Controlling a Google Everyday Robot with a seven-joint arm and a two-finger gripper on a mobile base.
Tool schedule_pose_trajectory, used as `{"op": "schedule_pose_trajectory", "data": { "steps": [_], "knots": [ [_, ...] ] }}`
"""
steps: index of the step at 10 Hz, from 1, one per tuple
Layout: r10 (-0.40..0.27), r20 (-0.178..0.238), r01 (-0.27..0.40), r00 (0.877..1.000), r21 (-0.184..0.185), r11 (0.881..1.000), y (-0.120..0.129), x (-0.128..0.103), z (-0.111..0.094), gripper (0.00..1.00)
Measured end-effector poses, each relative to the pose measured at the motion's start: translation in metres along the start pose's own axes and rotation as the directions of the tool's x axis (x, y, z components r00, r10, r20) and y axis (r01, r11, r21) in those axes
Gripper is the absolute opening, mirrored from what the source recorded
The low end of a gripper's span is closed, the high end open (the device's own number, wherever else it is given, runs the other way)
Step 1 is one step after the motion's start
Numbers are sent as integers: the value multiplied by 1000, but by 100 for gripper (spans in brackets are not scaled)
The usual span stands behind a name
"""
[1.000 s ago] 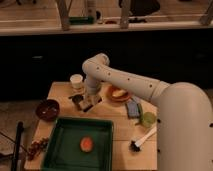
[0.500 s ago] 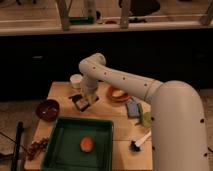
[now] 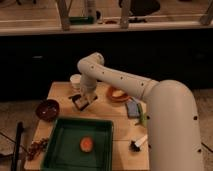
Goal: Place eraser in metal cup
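My gripper (image 3: pixel 85 97) hangs down over the left-middle of the wooden table (image 3: pixel 60 91), just in front of the white paper cup (image 3: pixel 76 80). A small dark thing (image 3: pixel 78 102) sits right at the gripper's lower left and looks like the metal cup, but I cannot tell it apart from the gripper. I cannot make out the eraser; it may be hidden at the gripper.
A dark brown bowl (image 3: pixel 48 109) sits at the table's left. A green tray (image 3: pixel 64 150) at the front holds an orange object (image 3: pixel 86 144). An orange dish (image 3: pixel 117 94), a blue-grey pad (image 3: pixel 132 107), a green item (image 3: pixel 142 119) and a brush (image 3: pixel 137 143) lie right of the gripper.
The arm and gripper have shifted slightly to the left over the table. The other objects have not moved.
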Motion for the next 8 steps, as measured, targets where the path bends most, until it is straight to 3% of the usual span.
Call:
{"op": "schedule_pose_trajectory", "data": {
  "steps": [4, 8],
  "knots": [
    [-85, 57, 85, 995, 9, 996, -19, -19, -1, 0],
    [-177, 116, 180, 977, -8, 984, -39, -35, 3, 0]
  ]
}}
